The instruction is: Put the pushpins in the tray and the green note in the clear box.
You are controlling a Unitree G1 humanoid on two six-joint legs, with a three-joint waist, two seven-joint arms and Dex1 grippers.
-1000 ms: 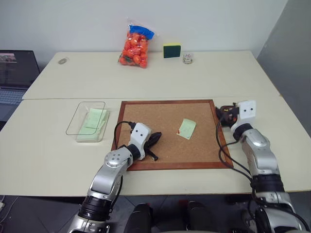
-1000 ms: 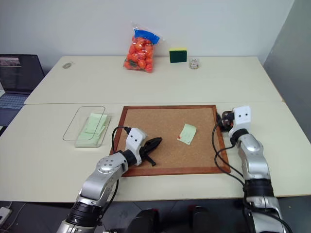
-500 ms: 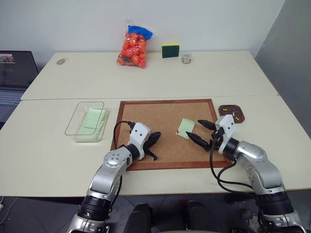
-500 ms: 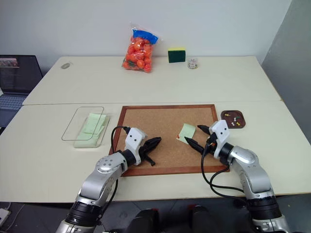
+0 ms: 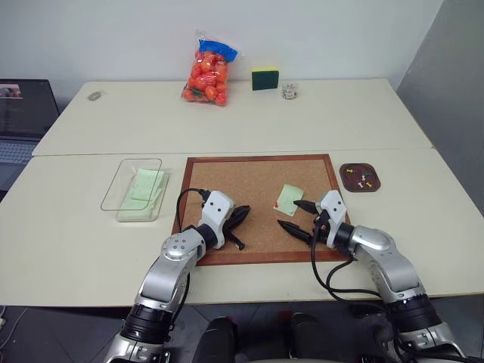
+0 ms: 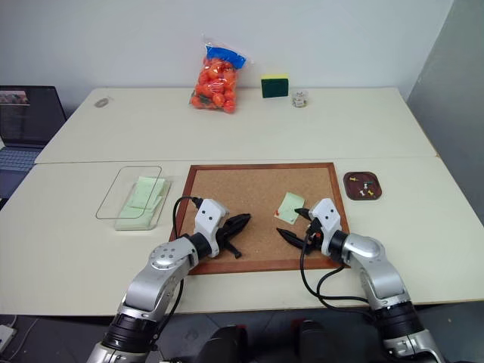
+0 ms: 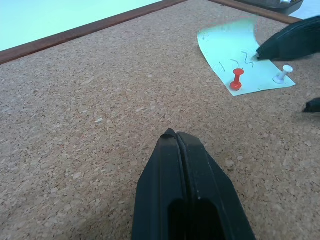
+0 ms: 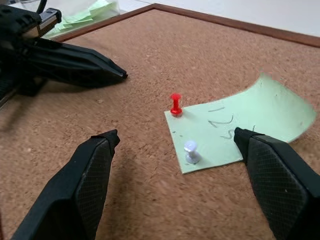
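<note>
While both grippers rest low on the cork board (image 5: 242,178), left gripper (image 5: 240,219) is clenched and empty, right gripper (image 8: 175,150) spread wide around the green note (image 8: 240,120), pinned by a red pushpin (image 8: 175,104) and a white pin (image 8: 190,148); beyond, tray (image 5: 358,177) holds pins; clear box (image 5: 132,184) far left

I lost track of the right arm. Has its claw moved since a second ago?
Yes. The right claw has swung in from beside the tray onto the cork board, and now stands open by the green note.
</note>
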